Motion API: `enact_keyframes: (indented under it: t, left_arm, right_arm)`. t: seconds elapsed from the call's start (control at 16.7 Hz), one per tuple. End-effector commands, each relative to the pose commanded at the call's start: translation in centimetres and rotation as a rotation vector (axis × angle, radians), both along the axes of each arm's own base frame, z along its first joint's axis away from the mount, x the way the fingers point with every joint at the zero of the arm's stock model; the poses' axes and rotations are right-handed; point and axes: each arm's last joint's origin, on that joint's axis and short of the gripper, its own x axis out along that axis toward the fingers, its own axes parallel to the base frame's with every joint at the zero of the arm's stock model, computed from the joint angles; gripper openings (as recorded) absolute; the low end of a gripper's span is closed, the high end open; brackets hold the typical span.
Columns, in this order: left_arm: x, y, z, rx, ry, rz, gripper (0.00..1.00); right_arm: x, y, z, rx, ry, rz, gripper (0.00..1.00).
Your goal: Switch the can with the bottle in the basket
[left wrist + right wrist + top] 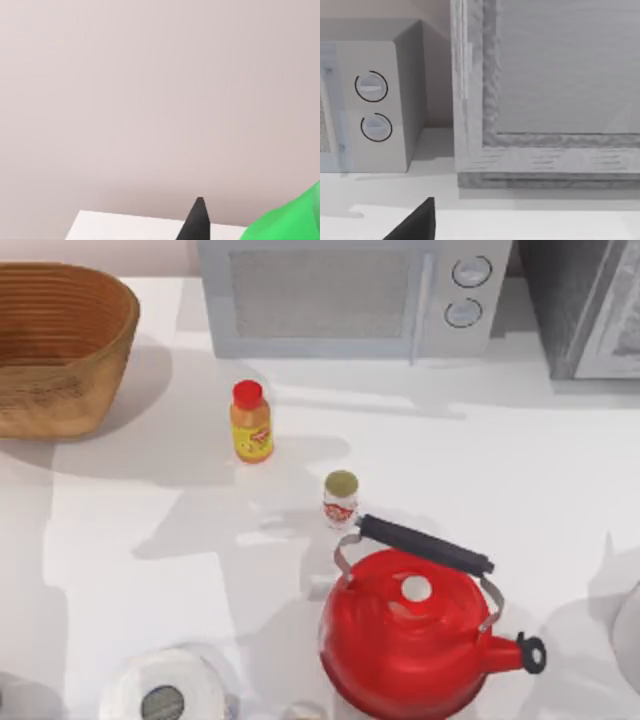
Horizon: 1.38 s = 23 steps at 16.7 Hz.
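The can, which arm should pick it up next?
Probably the right. The green bottle sits right beside the left claw, so that arm looks busy. The can stands free on the table, by the red kettle.

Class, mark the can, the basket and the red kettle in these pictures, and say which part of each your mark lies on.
can (341,501): top view, on its labelled side.
basket (70,360): top view, on its ribbed outer wall.
red kettle (400,640): top view, on its body.
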Motion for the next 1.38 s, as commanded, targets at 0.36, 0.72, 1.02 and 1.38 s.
enact_keyframes:
  t: [0.36, 0.72, 1.02, 1.38]
  left_arm:
    - [3.9, -1.9, 3.7, -0.019, 0.142, -0.118, 0.0]
    - [4.4, -1.9, 3.6, -0.022, 0.163, -0.128, 0.0]
    - [6.7, -1.9, 1.4, -0.023, 0.164, -0.131, 0.0]
    - [8.9, -2.0, -1.2, -0.024, 0.165, -0.135, 0.0]
  right_arm:
    - [0.0, 0.0, 0.0, 0.0, 0.0, 0.0, 1.0]
    - [0.0, 0.0, 0.0, 0.0, 0.0, 0.0, 1.0]
    - [0.0, 0.0, 0.0, 0.0, 0.0, 0.0, 1.0]
    - [0.0, 0.0, 0.0, 0.0, 0.0, 0.0, 1.0]
